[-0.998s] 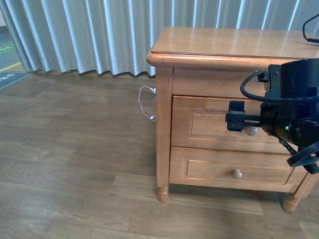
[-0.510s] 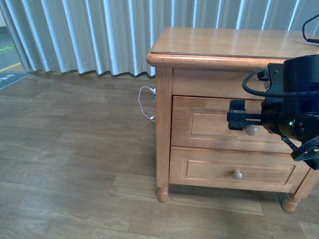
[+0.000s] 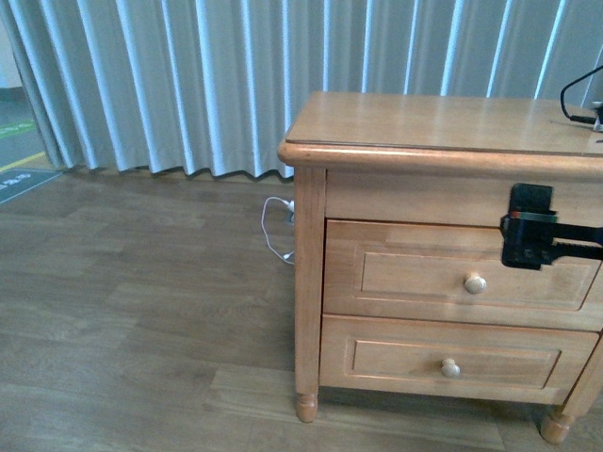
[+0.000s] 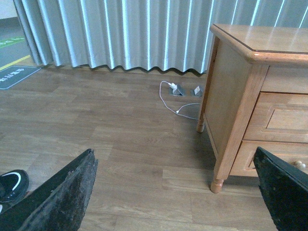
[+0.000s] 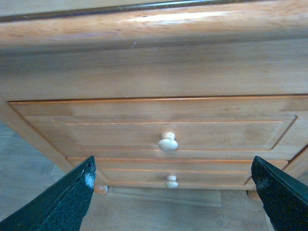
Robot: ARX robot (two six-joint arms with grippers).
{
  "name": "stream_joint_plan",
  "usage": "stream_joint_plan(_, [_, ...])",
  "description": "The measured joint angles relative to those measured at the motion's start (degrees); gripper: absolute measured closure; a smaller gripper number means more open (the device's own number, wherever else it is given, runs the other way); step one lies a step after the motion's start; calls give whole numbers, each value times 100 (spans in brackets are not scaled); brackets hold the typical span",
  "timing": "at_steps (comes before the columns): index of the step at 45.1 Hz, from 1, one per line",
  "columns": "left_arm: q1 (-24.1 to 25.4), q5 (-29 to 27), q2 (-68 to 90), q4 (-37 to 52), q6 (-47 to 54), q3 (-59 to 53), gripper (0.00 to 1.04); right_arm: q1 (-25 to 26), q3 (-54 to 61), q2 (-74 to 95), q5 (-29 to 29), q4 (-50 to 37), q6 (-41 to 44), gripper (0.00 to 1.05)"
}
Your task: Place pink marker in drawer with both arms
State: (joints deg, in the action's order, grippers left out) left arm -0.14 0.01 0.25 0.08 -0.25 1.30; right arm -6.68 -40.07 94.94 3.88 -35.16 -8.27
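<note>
front view: the right gripper (image 3: 528, 240) sits at the right edge, above the closed drawer (image 3: 462, 273); no pink marker shows. left wrist view: left gripper (image 4: 178, 192) spread wide, empty. right wrist view: fingers wide, framing the knob (image 5: 167, 142), a small, hard, likely slippery hold.

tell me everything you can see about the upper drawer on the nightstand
The upper drawer has a honey-coloured wooden front with a recessed rectangular panel and one small round pale knob at its middle. It looks fully shut, flush in the cabinet, under the plain wooden band below the top and above the shallower lower drawer. The right gripper hovers before its upper right part, jaws wide apart in the wrist view; nothing is seen gripping the knob.
</note>
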Motion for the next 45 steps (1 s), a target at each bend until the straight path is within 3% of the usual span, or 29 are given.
stream_joint_plan(9, [0,-2,0,0,-2,0,6,190,809,-2076,-374,1132,-59,9])
stream_joint_plan(17, [0,-2,0,-2,0,0,6,494,1001,-3899,-376,2435,-109,9])
stream_joint_plan(24, [0,-2,0,-2,0,0,6,518,1038,-4057,-380,2457,-101,9])
stream_joint_plan(26, [0,-2,0,-2,0,0,6,597,1419,-4079,-398,1508,203,18])
stream_joint_plan(30, [0,-2,0,-2,0,0,6,656,1991,-4266,-374,452,549,34])
stream_joint_plan(45, [0,0,0,-4,0,0,6,662,2944,-5101,-376,234,774,90])
